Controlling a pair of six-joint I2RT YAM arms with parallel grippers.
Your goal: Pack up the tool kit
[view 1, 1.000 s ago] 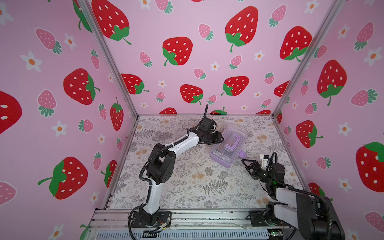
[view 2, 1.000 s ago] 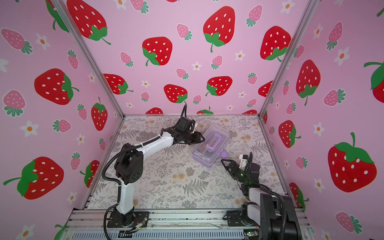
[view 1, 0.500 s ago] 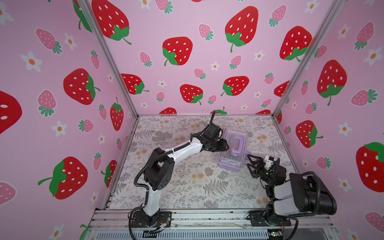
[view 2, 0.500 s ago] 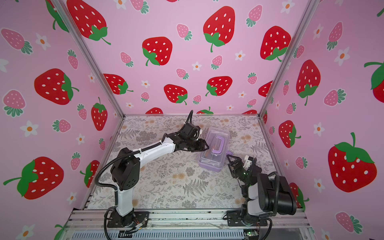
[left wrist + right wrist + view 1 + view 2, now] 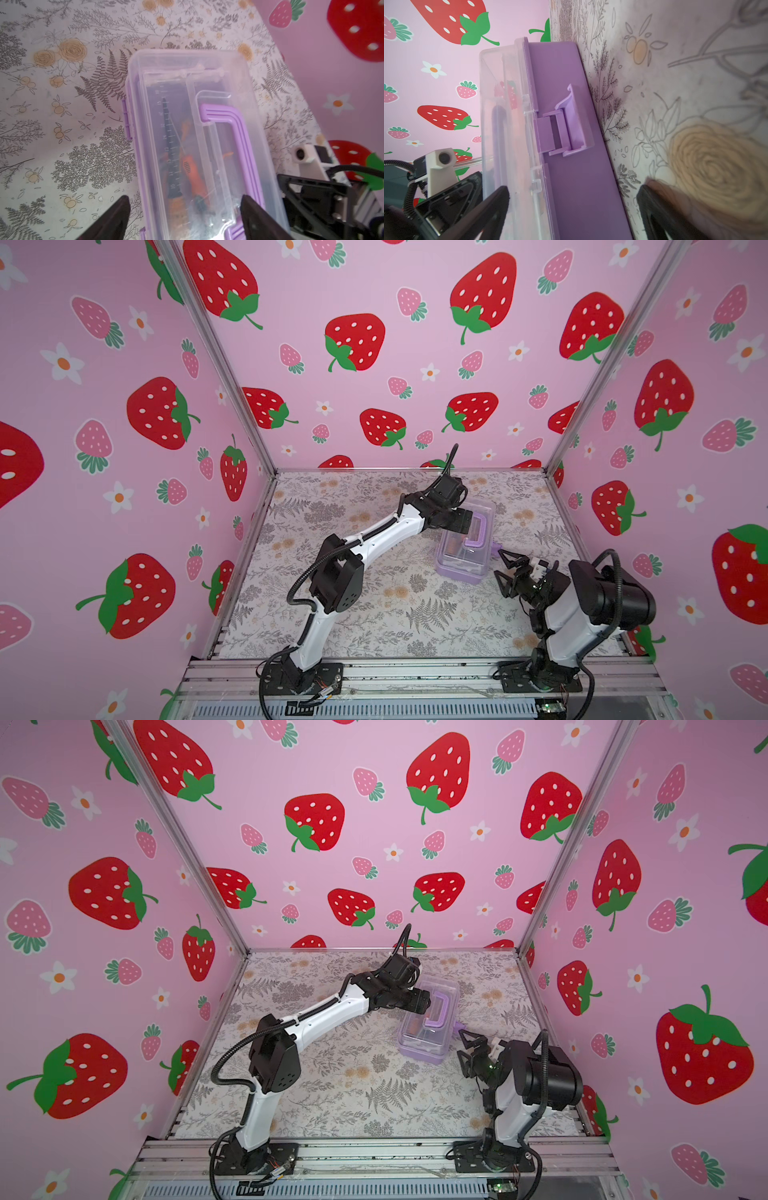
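The tool kit is a lilac box with a clear lid, lying lid up on the floral mat in both top views. Through the lid I see orange-handled tools and a dark plier tip. The lilac handle lies flat on the lid. My left gripper hovers open over the box's far end, one finger beside the box and one over the handle. My right gripper is open at the box's right side, near the flipped-out latch.
Pink strawberry walls close the cell on three sides, and the right wall is well clear of the box. The floral mat reaches to the metal rail at the front, where both arm bases are bolted.
The box slid a little right and toward the front, and turned. My left gripper followed it and spread its fingers wider. The right arm shifted, keeping its open gripper near the box's side.
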